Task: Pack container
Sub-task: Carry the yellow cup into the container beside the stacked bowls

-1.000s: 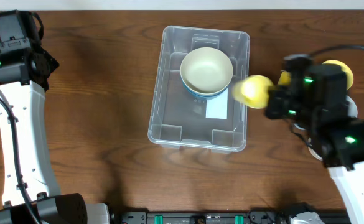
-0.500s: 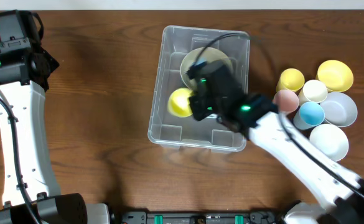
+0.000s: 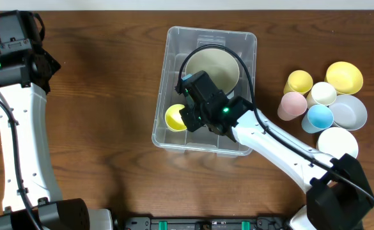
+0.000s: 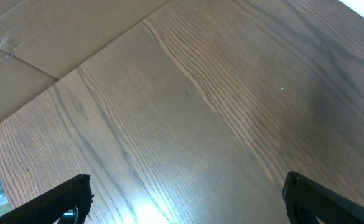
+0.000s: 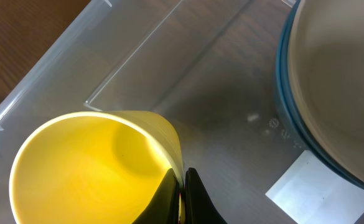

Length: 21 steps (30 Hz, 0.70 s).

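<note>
Container (image 3: 163, 80) roomy: bowl (image 3: 225, 64), yellow cup (image 3: 174, 117)

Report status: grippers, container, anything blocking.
Right gripper shut on yellow plastic cup, inside large clear plastic bin. Left gripper open over wooden table. Cream bowl alongside; nothing blocking.

No text, brand or number could be read anywhere. The white label (image 5: 320, 186) on the base of the container (image 3: 174, 136) looked blank, with no print on it. Small moulded marks (image 5: 275, 124) stood in the clear base beside that label, too faint and blurred to make out.
</note>
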Motion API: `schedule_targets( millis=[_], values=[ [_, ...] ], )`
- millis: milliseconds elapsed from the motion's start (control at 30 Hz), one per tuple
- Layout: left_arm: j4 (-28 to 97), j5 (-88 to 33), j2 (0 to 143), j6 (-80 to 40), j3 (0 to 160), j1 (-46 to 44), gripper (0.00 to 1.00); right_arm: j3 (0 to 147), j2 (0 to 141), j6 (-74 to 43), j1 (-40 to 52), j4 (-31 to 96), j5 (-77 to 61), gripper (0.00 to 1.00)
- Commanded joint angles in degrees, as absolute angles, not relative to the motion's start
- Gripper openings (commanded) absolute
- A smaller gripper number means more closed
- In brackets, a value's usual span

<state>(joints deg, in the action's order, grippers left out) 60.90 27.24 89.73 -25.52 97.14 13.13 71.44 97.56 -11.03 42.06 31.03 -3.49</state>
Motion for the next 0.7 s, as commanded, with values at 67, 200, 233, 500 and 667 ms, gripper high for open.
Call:
schedule_targets(
  millis=[67, 200, 233, 500, 667],
  values=[
    [61.0, 28.1, 90.0, -26.0, 97.4, 13.3, 0.98, 72.4, 100.9, -10.9, 43.7, 31.0, -3.3, 0.01],
    [61.0, 28.1, 90.0, -26.0, 97.4, 13.3, 0.98, 72.4, 102.3, -10.9, 44.7, 31.0, -3.3, 0.01],
    [61.0, 28.1, 90.0, -26.0, 97.4, 13.3, 0.98, 72.4, 102.3, -10.9, 44.9, 31.0, -3.3, 0.01],
    [61.0, 28.1, 90.0, -26.0, 97.4, 13.3, 0.98, 72.4, 102.2, -10.8, 45.2, 31.0, -3.3, 0.38],
    [61.0, 28.1, 90.0, -26.0, 97.4, 13.3, 0.98, 72.6, 101.2, -10.8, 45.2, 31.1, -3.2, 0.52]
  ],
)
